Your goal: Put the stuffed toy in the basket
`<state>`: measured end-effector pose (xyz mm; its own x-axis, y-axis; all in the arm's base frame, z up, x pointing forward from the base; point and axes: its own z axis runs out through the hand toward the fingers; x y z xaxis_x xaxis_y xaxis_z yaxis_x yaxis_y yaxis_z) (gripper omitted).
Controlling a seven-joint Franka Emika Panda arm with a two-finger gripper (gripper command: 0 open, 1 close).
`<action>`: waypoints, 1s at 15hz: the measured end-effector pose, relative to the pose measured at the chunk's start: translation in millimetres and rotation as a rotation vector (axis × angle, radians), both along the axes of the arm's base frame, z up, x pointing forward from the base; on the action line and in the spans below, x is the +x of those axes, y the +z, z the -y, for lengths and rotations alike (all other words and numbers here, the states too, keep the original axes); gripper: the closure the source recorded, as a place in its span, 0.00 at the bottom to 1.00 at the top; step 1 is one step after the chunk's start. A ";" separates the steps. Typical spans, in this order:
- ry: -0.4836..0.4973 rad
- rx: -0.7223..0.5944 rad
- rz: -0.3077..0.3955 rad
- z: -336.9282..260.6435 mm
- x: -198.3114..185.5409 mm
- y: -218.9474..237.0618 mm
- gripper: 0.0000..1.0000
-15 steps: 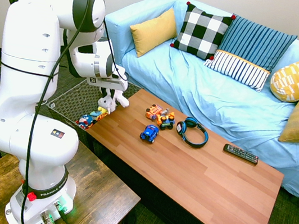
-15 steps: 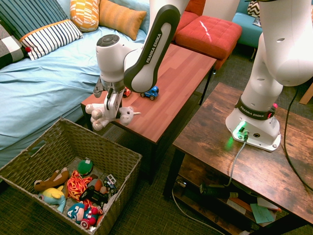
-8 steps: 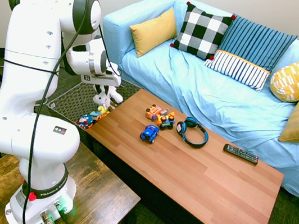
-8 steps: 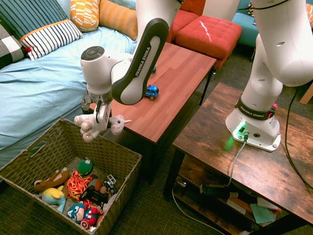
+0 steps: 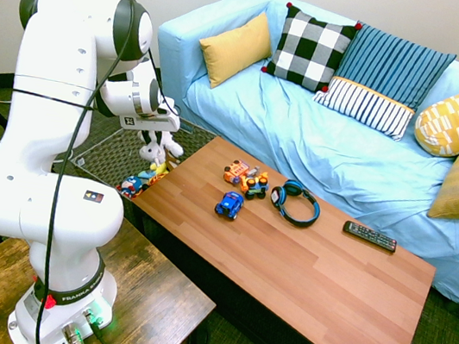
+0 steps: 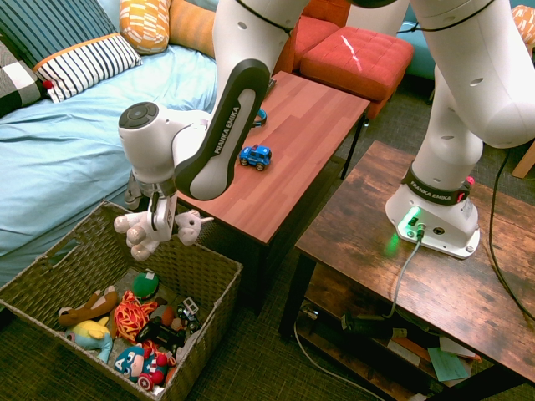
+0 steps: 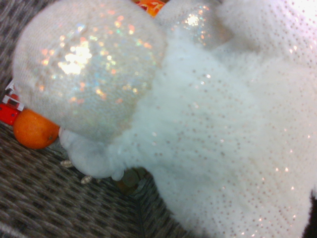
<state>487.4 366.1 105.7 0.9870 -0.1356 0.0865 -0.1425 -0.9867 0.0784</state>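
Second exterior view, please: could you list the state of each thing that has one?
White fluffy stuffed toy: held, hanging above the basket.
Tool: shut on the toy, pointing down.
Brown woven rectangular basket: open-topped, toys inside.
Small blue toy car: upright on the wooden table.

Fluffy, glittery plush stuffed toy (image 7: 198,148); woven wicker basket (image 6: 50,267).
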 end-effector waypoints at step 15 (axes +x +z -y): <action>-0.011 -0.001 -0.014 -29.3 23.3 -28.5 0.00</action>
<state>510.7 395.4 77.1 0.9865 -0.1465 0.0728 -0.1523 -0.9849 0.0818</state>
